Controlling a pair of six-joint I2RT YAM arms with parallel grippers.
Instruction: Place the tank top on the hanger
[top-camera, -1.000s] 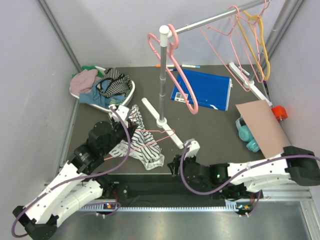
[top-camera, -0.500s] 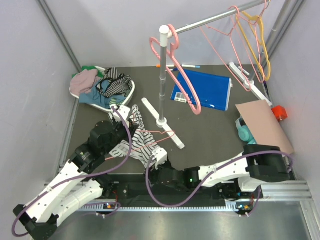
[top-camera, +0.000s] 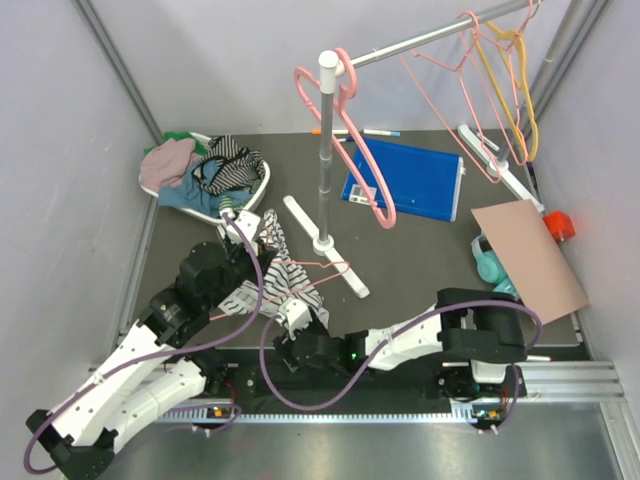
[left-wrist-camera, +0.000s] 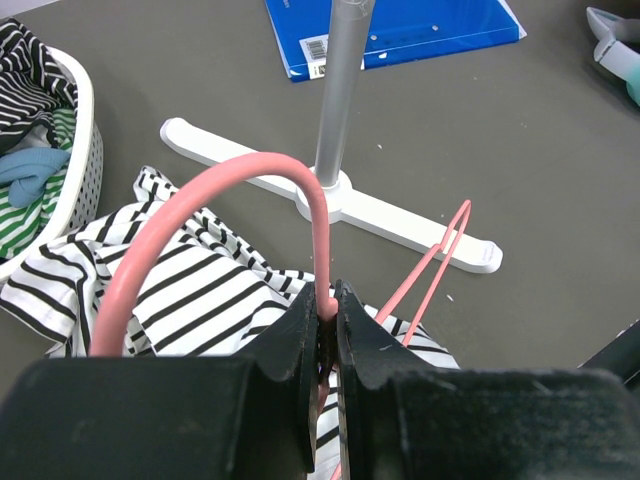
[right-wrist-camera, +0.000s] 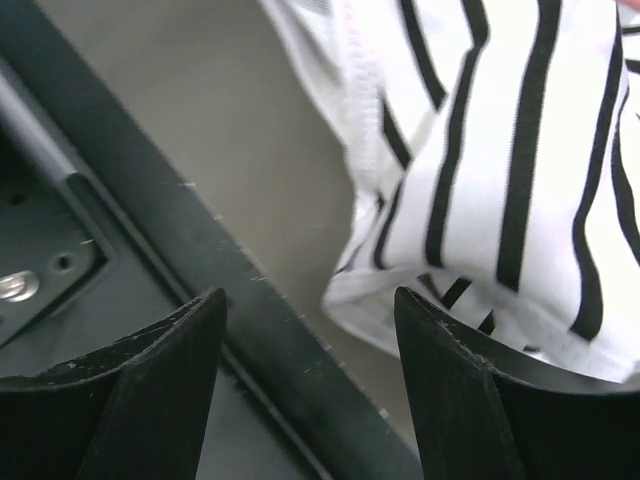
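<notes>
The tank top, white with thin black stripes, lies crumpled on the dark table in front of the left arm. The thin pink hanger lies across it. My left gripper is shut on the hanger's hook; in the left wrist view the jaws pinch the pink wire over the tank top. My right gripper is open and empty at the top's near hem. In the right wrist view it hangs over the table's near edge, with the tank top just beyond the right finger.
A white basket of other clothes stands at the back left. A rack post with white feet stands mid-table and carries a thick pink hanger. Behind are a blue folder, cardboard, teal headphones and more hangers.
My right arm has swept left along the near table edge, from the middle to the tank top's near hem. My left gripper holds the hanger where it was.
</notes>
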